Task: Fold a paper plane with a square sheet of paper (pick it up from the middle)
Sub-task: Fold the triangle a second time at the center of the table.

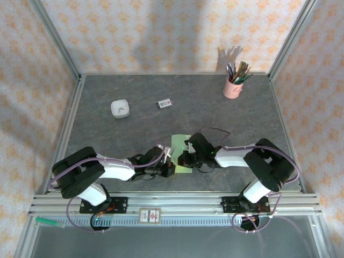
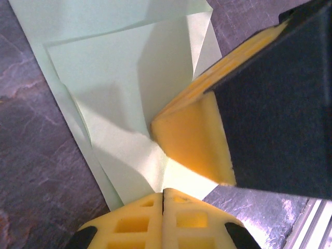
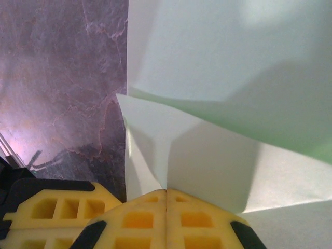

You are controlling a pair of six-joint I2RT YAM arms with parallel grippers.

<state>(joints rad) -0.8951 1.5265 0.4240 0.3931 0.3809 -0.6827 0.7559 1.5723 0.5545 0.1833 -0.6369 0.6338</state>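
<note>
Right gripper (image 3: 166, 193) is clenched, its two yellow pads pressed flat together, and a raised crease of the pale green sheet of paper (image 3: 218, 46) runs straight into the seam between them, so it is nipping the paper at that fold. Left gripper (image 2: 163, 193) is likewise closed tight, its tips set at the near end of the same sheet; whether it pinches a layer or only presses on it cannot be told. In the left wrist view one of the right gripper's pads (image 2: 192, 137) stands tilted on the paper just beyond, touching it at the middle of the folds. The sheet is partly folded, with triangular flaps laid over a longer strip and one flap lifted off the surface. From above, the two grippers meet tip to tip over the paper, which lies on the dark stone-patterned table (image 1: 226, 123) close to the near edge, just beyond the aluminium rail (image 1: 177, 200). Well apart, toward the back, stand a white square clock (image 1: 120, 108), a small white card (image 1: 164, 103) and a pink pencil cup (image 1: 233, 88).
</note>
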